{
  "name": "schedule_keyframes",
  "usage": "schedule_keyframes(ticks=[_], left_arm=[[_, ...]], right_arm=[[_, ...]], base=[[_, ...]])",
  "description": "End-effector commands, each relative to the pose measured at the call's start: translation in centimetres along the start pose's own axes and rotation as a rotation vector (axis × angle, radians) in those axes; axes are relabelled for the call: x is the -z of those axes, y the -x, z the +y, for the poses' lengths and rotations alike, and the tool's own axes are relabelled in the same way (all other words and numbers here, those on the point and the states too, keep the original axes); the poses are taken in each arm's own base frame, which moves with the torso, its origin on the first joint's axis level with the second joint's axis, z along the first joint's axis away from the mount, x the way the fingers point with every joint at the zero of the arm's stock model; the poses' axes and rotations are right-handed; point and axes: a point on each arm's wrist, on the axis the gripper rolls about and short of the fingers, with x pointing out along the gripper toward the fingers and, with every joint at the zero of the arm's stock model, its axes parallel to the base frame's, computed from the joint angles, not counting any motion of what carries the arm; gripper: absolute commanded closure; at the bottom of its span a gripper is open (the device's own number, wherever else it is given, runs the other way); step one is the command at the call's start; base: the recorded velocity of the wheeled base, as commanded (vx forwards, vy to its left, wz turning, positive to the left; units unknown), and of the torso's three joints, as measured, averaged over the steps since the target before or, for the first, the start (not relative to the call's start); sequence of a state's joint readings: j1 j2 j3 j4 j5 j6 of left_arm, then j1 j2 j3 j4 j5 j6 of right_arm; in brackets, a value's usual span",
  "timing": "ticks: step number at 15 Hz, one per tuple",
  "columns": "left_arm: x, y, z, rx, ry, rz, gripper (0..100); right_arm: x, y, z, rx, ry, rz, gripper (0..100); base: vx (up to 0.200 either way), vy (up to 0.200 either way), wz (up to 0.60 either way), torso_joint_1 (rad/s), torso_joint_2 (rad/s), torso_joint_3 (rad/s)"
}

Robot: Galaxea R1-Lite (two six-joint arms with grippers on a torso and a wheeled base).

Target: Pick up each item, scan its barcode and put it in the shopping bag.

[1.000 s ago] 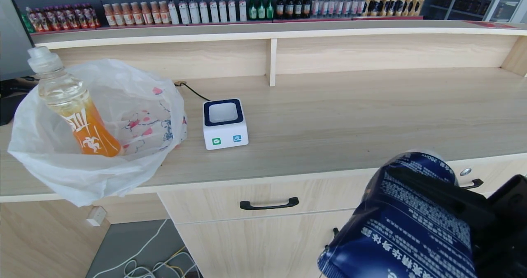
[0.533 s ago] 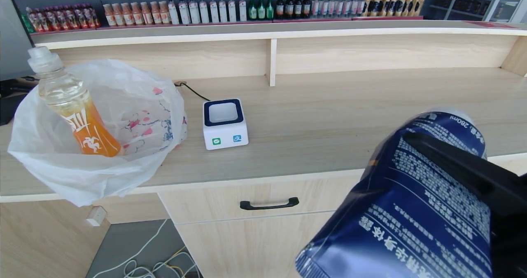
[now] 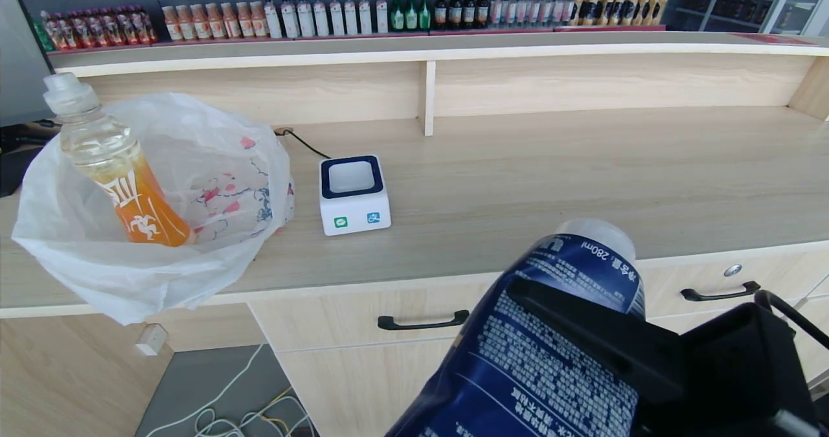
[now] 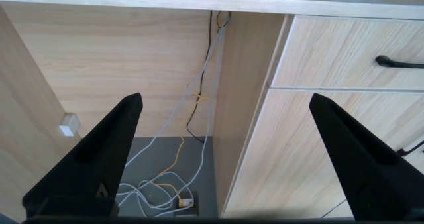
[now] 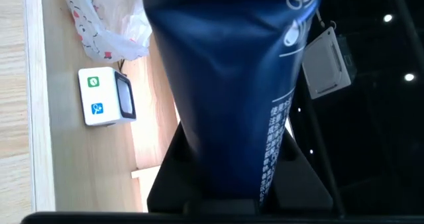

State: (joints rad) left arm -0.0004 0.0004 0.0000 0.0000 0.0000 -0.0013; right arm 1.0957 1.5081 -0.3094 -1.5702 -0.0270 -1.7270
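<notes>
Right gripper point(image 3: 550, 333): fingers are clamped across the body of the blue bottle point(image 3: 511, 379), which is held tilted in the air, its cap end past the fingertips.

The bottle is judged full, moderately heavy and soft-walled. Its glossy sleeve is likely slick, so a mid-body hold is favoured, with the barcode left uncovered.

Left gripper point(image 4: 225, 105): fingers are spread with nothing between them.

The scanner point(image 3: 353, 194) is seen beyond and left of the right fingertips, on the counter point(image 3: 550, 178). The shopping bag point(image 3: 214, 133), with an orange bottle point(image 3: 123, 178) inside, lies farther left.
</notes>
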Motion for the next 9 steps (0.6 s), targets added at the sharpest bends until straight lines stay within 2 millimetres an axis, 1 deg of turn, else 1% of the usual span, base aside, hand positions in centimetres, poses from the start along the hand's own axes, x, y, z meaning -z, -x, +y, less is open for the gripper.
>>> schedule_keyframes(ticks=[1, 5, 6, 7, 9], left_arm=[[0.0, 0.0, 0.0, 0.0, 0.0, 0.0, 0], [0.0, 0.0, 0.0, 0.0, 0.0, 0.0, 0], [0.0, 0.0, 0.0, 0.0, 0.0, 0.0, 0], [0.0, 0.0, 0.0, 0.0, 0.0, 0.0, 0], [0.0, 0.0, 0.0, 0.0, 0.0, 0.0, 0]], right_arm=[[-0.6, -0.7, 0.4, -0.005, 0.022, -0.026, 100], [-1.1, -1.0, 0.3, 0.003, 0.043, -0.045, 100], [-1.7, -1.1, 0.0, 0.023, 0.132, -0.067, 100], [-1.8, -1.3, -0.4, 0.042, 0.163, -0.069, 100], [-1.8, -1.4, -0.6, 0.05, 0.164, -0.068, 100]], base=[[0.0, 0.0, 0.0, 0.0, 0.0, 0.0], [0.0, 0.0, 0.0, 0.0, 0.0, 0.0], [0.0, 0.0, 0.0, 0.0, 0.0, 0.0], [0.0, 0.0, 0.0, 0.0, 0.0, 0.0], [0.0, 0.0, 0.0, 0.0, 0.0, 0.0]])
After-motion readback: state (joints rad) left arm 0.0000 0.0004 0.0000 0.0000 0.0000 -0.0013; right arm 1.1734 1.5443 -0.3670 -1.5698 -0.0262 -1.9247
